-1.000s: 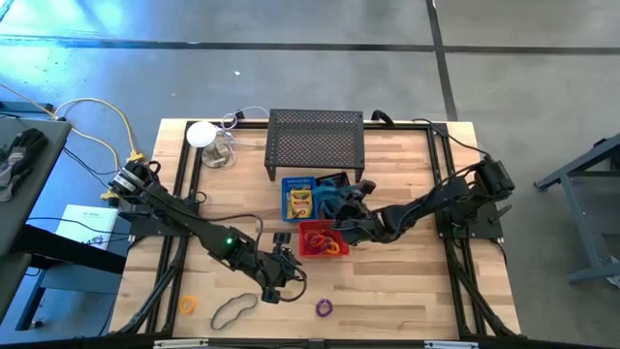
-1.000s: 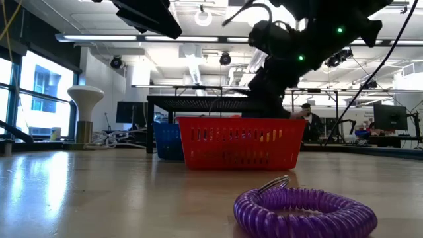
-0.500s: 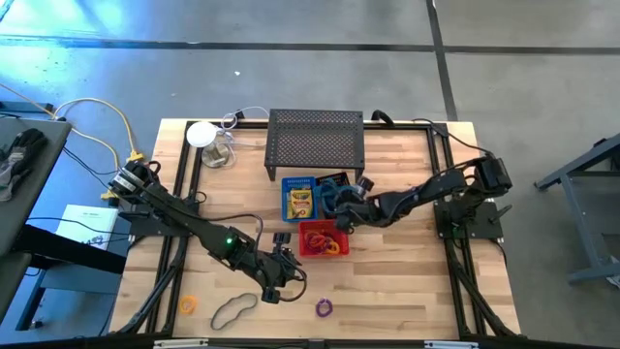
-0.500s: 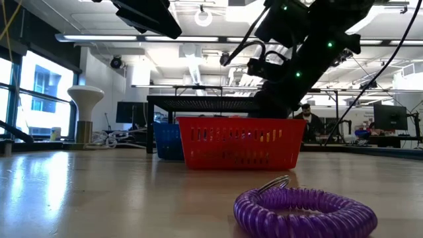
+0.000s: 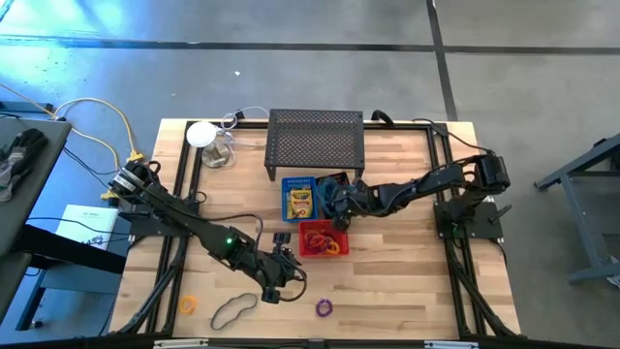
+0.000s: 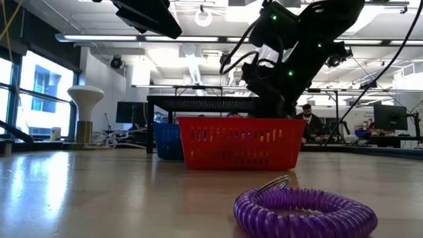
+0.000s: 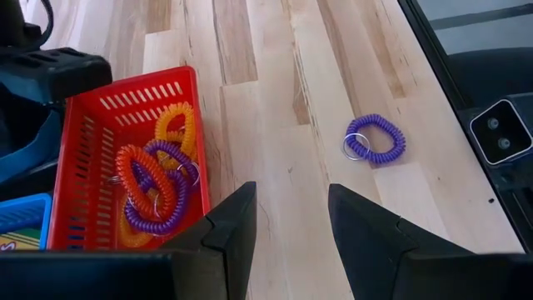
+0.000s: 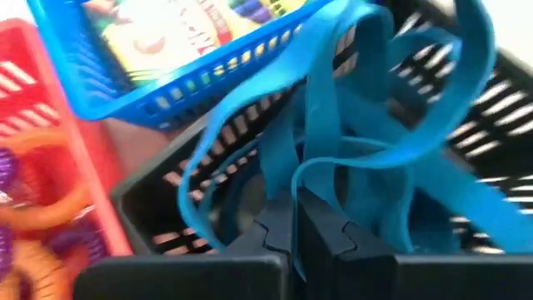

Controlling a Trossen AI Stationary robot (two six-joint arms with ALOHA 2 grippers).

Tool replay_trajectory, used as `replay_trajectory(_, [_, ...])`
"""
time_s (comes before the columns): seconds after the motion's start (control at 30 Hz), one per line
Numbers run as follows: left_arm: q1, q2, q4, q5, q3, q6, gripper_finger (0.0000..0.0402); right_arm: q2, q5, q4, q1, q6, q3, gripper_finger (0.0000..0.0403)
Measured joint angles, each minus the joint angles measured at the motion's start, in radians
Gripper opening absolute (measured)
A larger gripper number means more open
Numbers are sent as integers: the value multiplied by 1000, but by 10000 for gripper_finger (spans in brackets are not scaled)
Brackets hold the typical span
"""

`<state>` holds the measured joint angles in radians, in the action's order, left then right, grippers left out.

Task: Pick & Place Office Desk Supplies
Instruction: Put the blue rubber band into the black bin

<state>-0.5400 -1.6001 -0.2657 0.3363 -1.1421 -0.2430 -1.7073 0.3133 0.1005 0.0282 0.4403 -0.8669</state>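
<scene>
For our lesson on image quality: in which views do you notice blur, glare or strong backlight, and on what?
Right wrist view: the blue straps and blue bin look soft and smeared. Low view: the purple coil ring up close is slightly soft, and bright ceiling lights leave the arms in silhouette. High view: bluish glare on the floor at upper left.

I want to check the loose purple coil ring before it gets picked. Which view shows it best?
The low view: the purple coil ring lies close up, with coils and metal keyring clear. The left wrist view shows it whole on bare wood, but farther off. The high view shows only a speck. The right wrist view misses it.
</scene>
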Motion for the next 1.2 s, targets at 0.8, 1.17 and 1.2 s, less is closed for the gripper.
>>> replay_trajectory(0.8, [0,0,2,0,1,7,145,-32,-256,41,-100,92,0,3])
replay_trajectory(1.17, [0,0,1,0,1,9,145,-30,-235,95,-81,69,-43,3])
replay_trajectory(1.2, [0,0,1,0,1,9,145,-30,-235,110,-79,55,-50,3])
